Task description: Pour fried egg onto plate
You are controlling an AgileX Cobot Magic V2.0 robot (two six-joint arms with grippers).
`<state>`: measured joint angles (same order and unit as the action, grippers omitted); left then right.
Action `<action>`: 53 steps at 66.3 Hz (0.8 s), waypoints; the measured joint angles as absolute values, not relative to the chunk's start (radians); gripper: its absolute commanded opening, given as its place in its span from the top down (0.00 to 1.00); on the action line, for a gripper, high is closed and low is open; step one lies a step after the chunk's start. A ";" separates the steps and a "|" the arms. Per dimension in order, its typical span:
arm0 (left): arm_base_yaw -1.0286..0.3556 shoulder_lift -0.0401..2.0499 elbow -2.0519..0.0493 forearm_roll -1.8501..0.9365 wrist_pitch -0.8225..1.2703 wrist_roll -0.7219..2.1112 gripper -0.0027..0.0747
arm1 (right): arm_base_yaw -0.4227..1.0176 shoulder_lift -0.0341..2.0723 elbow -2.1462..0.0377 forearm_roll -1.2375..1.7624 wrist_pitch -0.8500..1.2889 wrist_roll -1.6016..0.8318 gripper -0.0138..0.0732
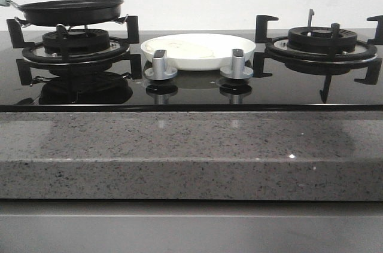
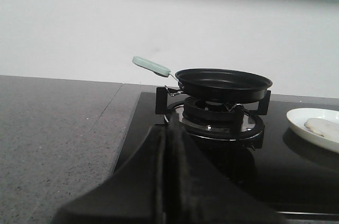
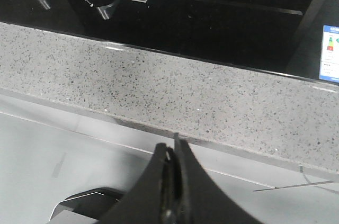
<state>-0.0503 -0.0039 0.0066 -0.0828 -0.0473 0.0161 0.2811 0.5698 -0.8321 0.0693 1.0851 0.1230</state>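
Observation:
A pale fried egg (image 1: 190, 47) (image 2: 323, 127) lies in the glossy white plate (image 1: 239, 45) (image 2: 296, 119), which sits on the black glass hob between the two burners. A small black frying pan (image 1: 72, 11) (image 2: 222, 83) with a mint-green handle (image 2: 151, 66) rests on the left burner. My left gripper (image 2: 169, 123) is shut and empty, low at the hob's left edge, short of the pan. My right gripper (image 3: 174, 147) is shut and empty, below the counter's front edge. Neither gripper shows in the front view.
Two silver knobs (image 1: 160, 66) (image 1: 237, 65) stand in front of the plate. The right burner (image 1: 322, 42) carries nothing. A speckled grey stone counter (image 1: 191, 151) runs along the front. A coloured label (image 3: 329, 54) is stuck near the hob's corner.

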 measured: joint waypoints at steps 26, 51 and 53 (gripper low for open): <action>-0.050 -0.004 0.007 -0.092 -0.040 0.034 0.99 | 0.281 0.570 -0.832 0.069 1.085 0.123 0.92; -0.050 -0.004 0.007 -0.092 -0.040 0.038 0.99 | 0.281 0.570 -0.832 0.069 1.085 0.123 0.92; -0.050 -0.004 0.007 -0.092 -0.040 0.038 0.99 | 0.281 0.570 -0.832 0.069 1.085 0.123 0.92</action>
